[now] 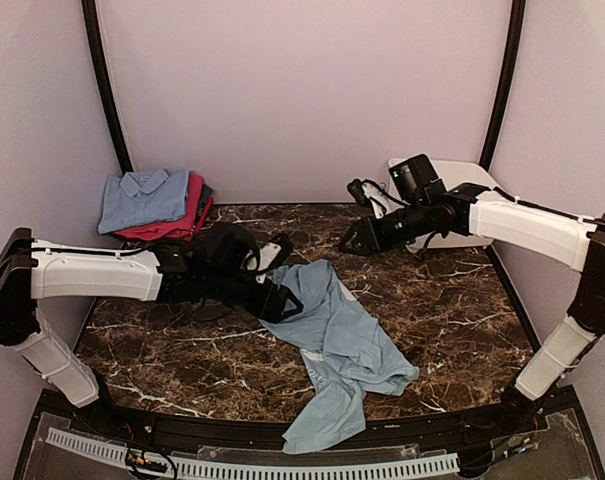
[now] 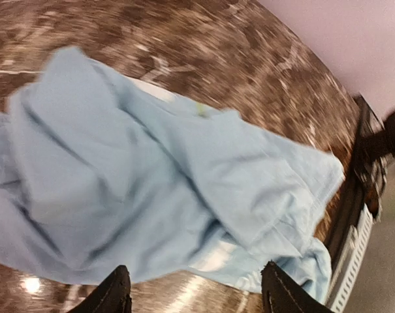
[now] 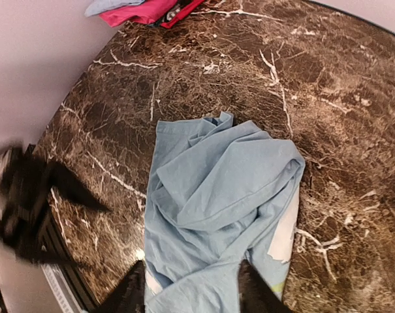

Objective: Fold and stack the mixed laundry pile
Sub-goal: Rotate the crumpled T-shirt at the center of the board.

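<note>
While both arms reach inward, left hand (image 2: 190, 297) open at blue garment (image 1: 337, 340), right hand (image 3: 192, 293) open, raised

A robot test booth — plain pale walls (image 1: 302, 90) box in a marble-look table (image 1: 462, 310), with the left arm (image 1: 92, 275) and right arm (image 1: 532, 225) mounted at its near edge.

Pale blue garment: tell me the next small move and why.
Probably lower the left tool onto the pale blue garment and pinch an edge to spread it flat: it lies crumpled on the table, and the tool's fingers are apart, empty, just over it.
</note>
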